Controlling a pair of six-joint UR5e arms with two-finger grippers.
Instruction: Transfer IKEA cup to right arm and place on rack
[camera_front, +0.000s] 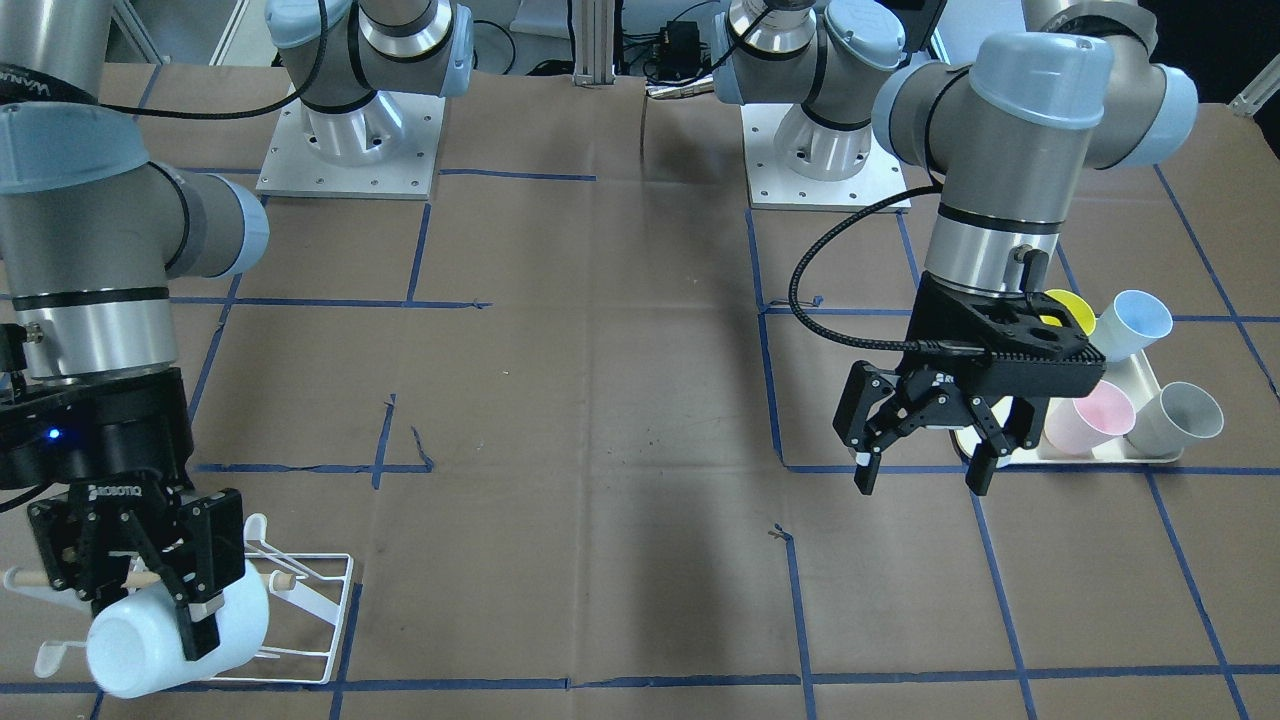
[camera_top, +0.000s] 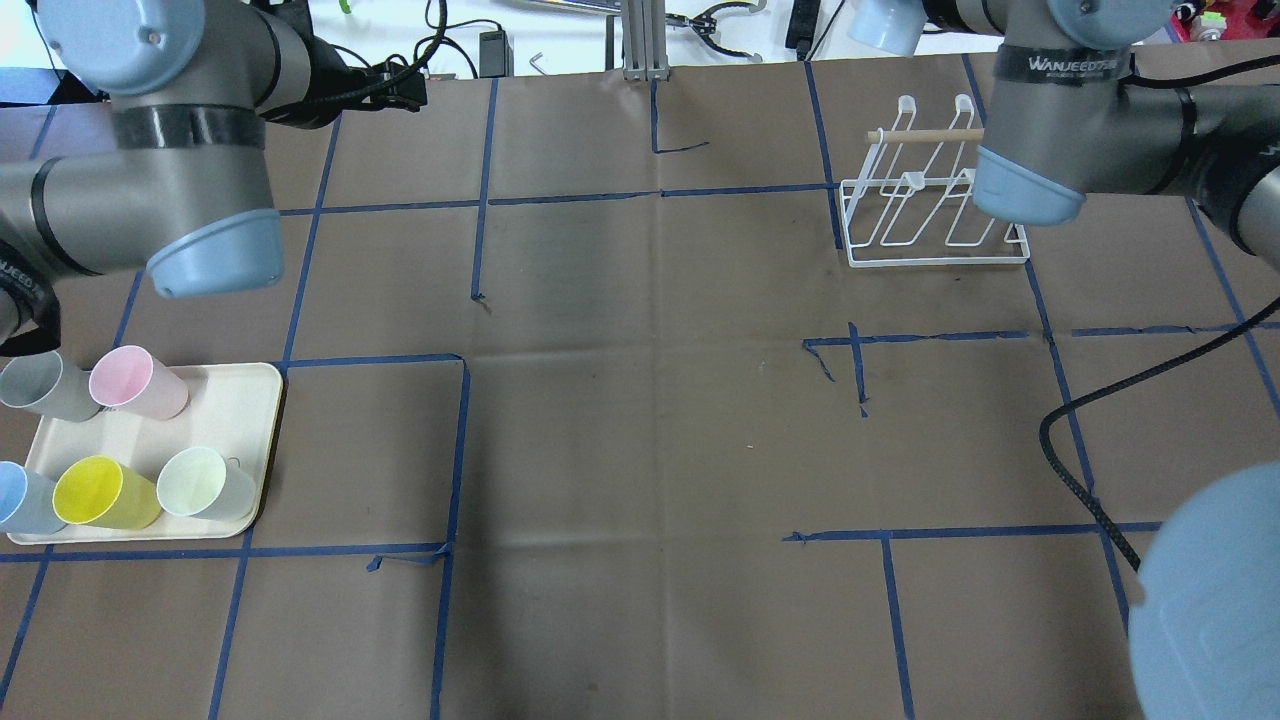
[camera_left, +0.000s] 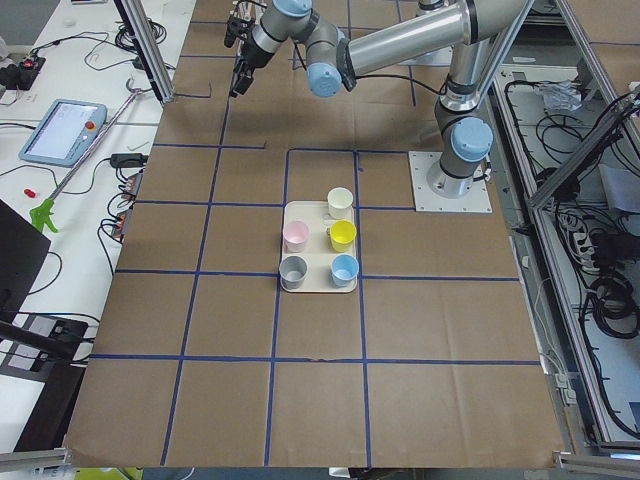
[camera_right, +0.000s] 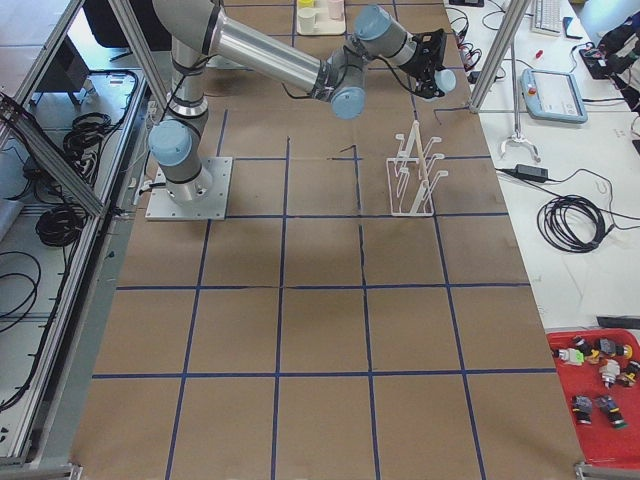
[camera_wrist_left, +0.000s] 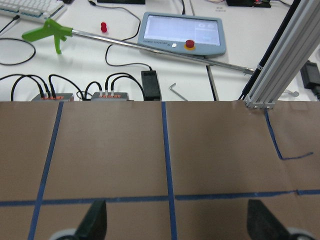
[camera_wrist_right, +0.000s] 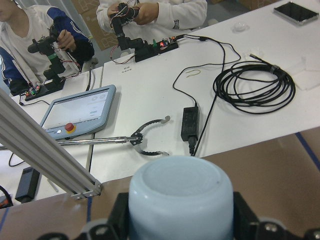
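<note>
The right end effector (camera_front: 150, 610) grips the cup (camera_front: 130, 660), tilted at the rack (camera_top: 930, 262). Best slide its mouth squarely onto one prong, clear of the dowel (camera_top: 925, 135), before letting go. The left end effector (camera_front: 920, 455) hangs open and empty.

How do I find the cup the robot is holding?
Look at the brown paper-covered table's end with the small white wire rack. Near it, the right arm's black gripper clamps a pale blue plastic cup, tipped sideways. Every other cup sits on the cream tray.
</note>
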